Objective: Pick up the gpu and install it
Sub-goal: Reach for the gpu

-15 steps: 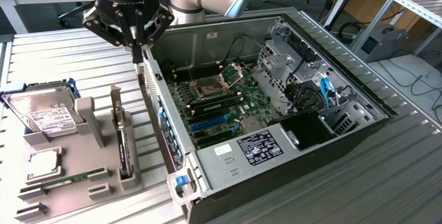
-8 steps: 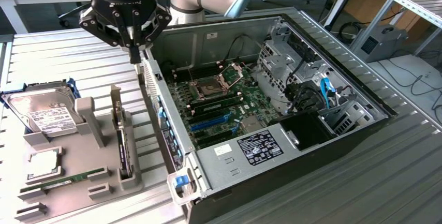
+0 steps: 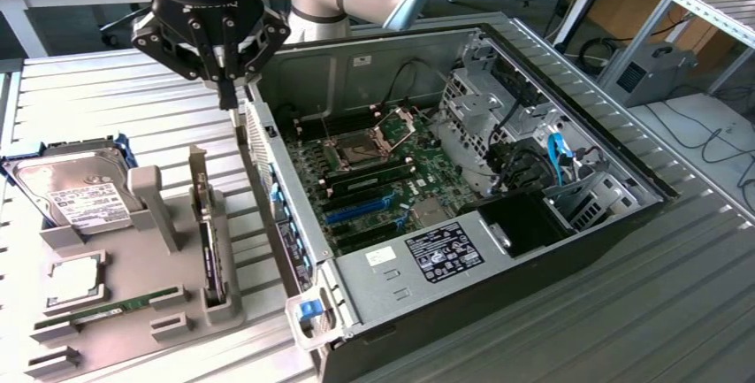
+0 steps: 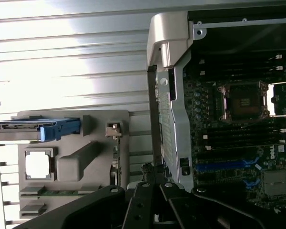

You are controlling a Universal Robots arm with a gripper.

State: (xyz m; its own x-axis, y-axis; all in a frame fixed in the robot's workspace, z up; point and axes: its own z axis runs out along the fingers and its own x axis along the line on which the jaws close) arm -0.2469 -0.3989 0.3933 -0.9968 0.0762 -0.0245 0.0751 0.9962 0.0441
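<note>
The gpu stood on its long edge in a slot of the grey holder, at the side of the holder nearest the open computer case. Its silver bracket was at the end closer to the gripper. We judged the card to be light and stiff, but also thin and delicate. The board carries small parts, and its lower contact edge should not be pressed. The upper free edge, around the middle of its length, seemed to us the best place to take hold. There the black cooler face gives a flat surface, while the smooth metal bracket could slip. The gripper had its fingers pressed together with nothing between them. It hung above the gap between holder and case, near the bracket end of the card, and as far as we could tell it was apart from the card. The hard drive and the narrow RAM stick sat in other places of the same holder, which rested on the ribbed table.
</note>
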